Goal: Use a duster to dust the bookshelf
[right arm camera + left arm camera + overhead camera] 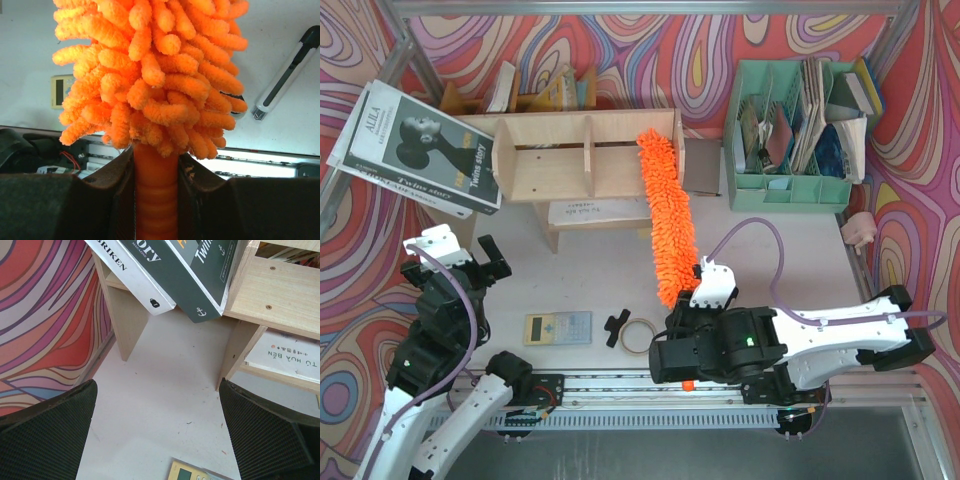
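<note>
The left gripper [460,250] is held wide open above the bare table [760,215], near the left leg of the bookshelf [570,130]; nothing is held between its fingers [45,440] and nothing is touched by them. Two magazines [415,150] are stacked at a tilt against the left end of the one bookshelf, which is set at the back of the table. Nearer the arms, one calculator [557,327], one small black object [617,327] and one ring of tape [638,336] are laid in a row. One duster [665,210] is seen: its fluffy orange head is stretched from in front of the right arm up to the bookshelf, with its tip laid against the right-hand end of the shelf. Its smooth orange handle [156,210] is clamped between the closed fingers of the right gripper [156,175], with the head rising just beyond the fingertips. One utility knife [285,75] is caught in the right wrist view. One mint green organizer [790,185], filled with papers, is placed at the far right, apart from the bookshelf.
</note>
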